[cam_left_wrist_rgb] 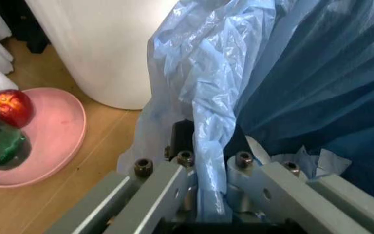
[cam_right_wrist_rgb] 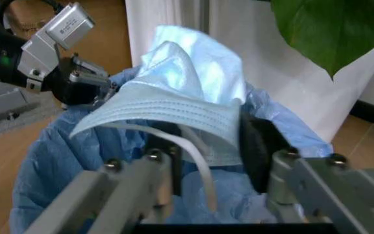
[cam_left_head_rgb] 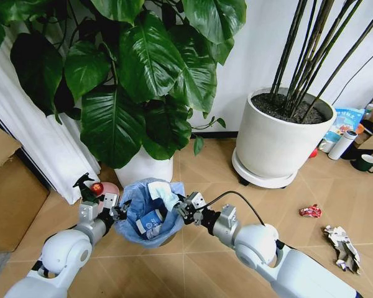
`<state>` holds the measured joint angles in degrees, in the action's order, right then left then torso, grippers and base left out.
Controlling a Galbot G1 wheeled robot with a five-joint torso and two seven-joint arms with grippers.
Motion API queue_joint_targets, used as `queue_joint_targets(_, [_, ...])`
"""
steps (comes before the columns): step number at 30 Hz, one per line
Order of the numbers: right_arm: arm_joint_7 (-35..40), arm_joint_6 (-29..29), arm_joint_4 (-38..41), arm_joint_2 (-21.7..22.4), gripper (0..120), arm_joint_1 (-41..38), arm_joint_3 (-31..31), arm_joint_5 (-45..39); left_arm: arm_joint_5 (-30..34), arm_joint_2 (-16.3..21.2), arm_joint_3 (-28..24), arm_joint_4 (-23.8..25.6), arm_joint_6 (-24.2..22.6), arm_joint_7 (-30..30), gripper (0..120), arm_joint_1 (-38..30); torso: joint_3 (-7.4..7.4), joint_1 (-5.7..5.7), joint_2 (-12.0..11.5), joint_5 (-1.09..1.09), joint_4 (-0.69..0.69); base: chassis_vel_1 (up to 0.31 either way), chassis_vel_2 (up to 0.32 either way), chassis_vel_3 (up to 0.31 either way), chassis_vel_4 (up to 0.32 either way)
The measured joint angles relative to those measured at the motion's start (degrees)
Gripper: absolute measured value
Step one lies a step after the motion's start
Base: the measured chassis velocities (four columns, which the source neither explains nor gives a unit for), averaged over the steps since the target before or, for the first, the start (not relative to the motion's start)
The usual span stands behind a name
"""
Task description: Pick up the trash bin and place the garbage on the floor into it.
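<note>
The left gripper (cam_left_wrist_rgb: pixel 206 195) clamps the crinkly blue-bagged rim of the round trash bin (cam_left_head_rgb: pixel 150 214), standing on the chevron floor (cam_left_head_rgb: pixel 280 205), while the right gripper (cam_right_wrist_rgb: pixel 213 161) releases a pleated blue face mask (cam_right_wrist_rgb: pixel 180 97) over its mouth.

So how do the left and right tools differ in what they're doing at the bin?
The left tool is shut on the trash bin, pinching the blue bag at its rim, while the right tool releases a light-blue face mask.
The left tool is at the bin's left edge; the right tool releases the mask over the opening from the right.
Only the left one is closed at the rim.
</note>
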<state>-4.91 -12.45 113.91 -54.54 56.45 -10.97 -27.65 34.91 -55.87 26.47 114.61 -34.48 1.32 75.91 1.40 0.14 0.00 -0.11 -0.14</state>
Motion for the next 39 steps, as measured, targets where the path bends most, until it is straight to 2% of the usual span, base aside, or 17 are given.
queue_joint_targets(1, [0.00, 0.00, 0.00, 0.00, 30, 0.00, 0.00, 0.00, 0.00, 0.00, 0.00, 0.00, 0.00, 0.00, 0, 0.00, 0.00, 0.00, 0.00, 0.00, 0.00, 0.000, 0.000, 0.000, 0.000])
queue_joint_targets(4, [0.13, 0.00, -0.02, -0.10, 43, 0.01, -0.01, 0.03, -0.04, 0.00, 0.11, 0.10, 0.00, 0.00, 0, 0.12, 0.00, 0.00, 0.00, 0.00, 0.00, 0.000, 0.000, 0.000, 0.000])
queue_joint_targets(5, [0.13, 0.00, -0.02, -0.10, 43, 0.01, -0.01, 0.03, -0.04, 0.00, 0.11, 0.10, 0.00, 0.00, 0, 0.12, 0.00, 0.00, 0.00, 0.00, 0.00, 0.000, 0.000, 0.000, 0.000])
queue_joint_targets(8, [0.32, 0.00, 0.18, -0.10, 60, 0.19, 0.18, 0.03, -0.10, 0.00, 0.15, 0.18, 0.00, 0.00, 0, 0.18, 0.00, 0.00, 0.00, 0.00, 0.00, 0.000, 0.000, 0.000, 0.000])
queue_joint_targets(9, [0.32, 0.00, 0.18, -0.10, 60, 0.19, 0.18, 0.03, -0.10, 0.00, 0.15, 0.18, 0.00, 0.00, 0, 0.18, 0.00, 0.00, 0.00, 0.00, 0.00, 0.000, 0.000, 0.000, 0.000])
queue_joint_targets(11, [0.40, 0.00, 0.34, -0.17, 68, 0.27, 0.19, 0.03, -0.14, -0.04, 0.16, 0.25, 0.00, 0.00, 0, 0.23, 0.00, 0.00, 0.00, 0.00, -0.01, 0.000, 0.000, 0.000, 0.000])
queue_joint_targets(13, [0.43, -0.01, 0.40, -0.18, 68, 0.27, 0.19, 0.03, -0.15, -0.05, 0.16, 0.27, 0.00, 0.01, 0, 0.25, 0.00, 0.00, 0.00, 0.00, -0.01, 0.000, 0.000, 0.000, 0.000])
queue_joint_targets(17, [0.48, -0.03, 0.73, -0.20, 91, 0.43, 0.22, 0.01, -0.30, -0.10, 0.38, 0.58, -0.01, 0.02, 0, 0.88, 0.00, 0.00, 0.00, 0.00, 0.00, 0.000, 0.000, 0.000, 0.000])
queue_joint_targets(20, [0.49, -0.04, 0.78, -0.20, 98, 0.55, 0.34, 0.01, -0.36, -0.12, 0.50, 0.67, 0.00, 0.02, 0, 1.14, 0.00, 0.00, 0.00, 0.00, 0.00, 0.000, 0.000, 0.000, 0.000])
queue_joint_targets(30, [0.90, 0.00, 1.73, -0.19, 100, 2.10, 1.94, -0.14, -0.60, -0.52, 0.78, 0.70, 0.00, 0.02, 0, 1.41, 0.00, 0.00, 0.00, 0.00, 0.00, 0.000, 0.000, 0.000, 0.000])
queue_joint_targets(35, [2.16, 0.24, 3.64, -0.11, 100, 3.56, 4.87, -0.76, -0.68, -0.54, 1.28, 0.60, 0.02, 0.02, 0, 1.67, 0.00, 0.00, 0.00, 0.01, 0.00, 0.000, 0.000, 0.000, 0.000])
queue_joint_targets(39, [4.10, 0.24, 6.61, 1.05, 100, 7.20, 10.03, -1.26, -0.76, -0.61, 2.55, 0.47, 0.13, -0.03, 0, 2.22, 0.00, 0.00, 0.00, 0.01, 0.00, 0.000, 0.000, 0.000, 0.000])
